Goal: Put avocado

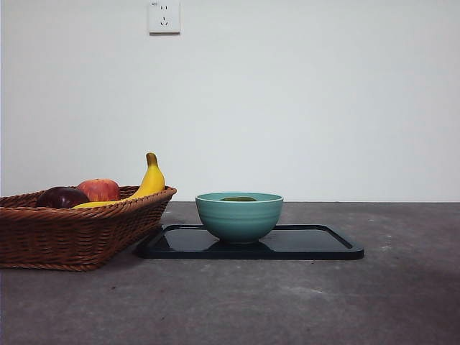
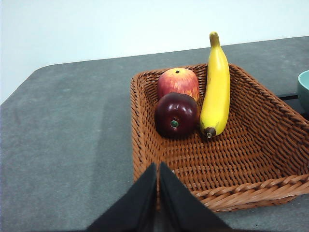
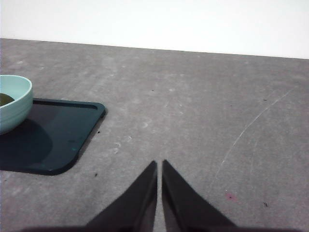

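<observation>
The avocado (image 1: 238,199) lies inside the teal bowl (image 1: 239,215), only its olive-green top showing above the rim; a sliver of the avocado (image 3: 5,99) also shows in the right wrist view. The bowl stands on a black tray (image 1: 323,244). My left gripper (image 2: 158,166) is shut and empty, hovering over the near rim of the wicker basket (image 2: 270,121). My right gripper (image 3: 159,164) is shut and empty above bare table, off to the side of the tray (image 3: 58,135). Neither arm shows in the front view.
The wicker basket (image 1: 72,230) at the left holds a red apple (image 2: 178,82), a dark maroon fruit (image 2: 175,115) and a banana (image 2: 216,84). A wall with a socket (image 1: 164,17) stands behind the grey table.
</observation>
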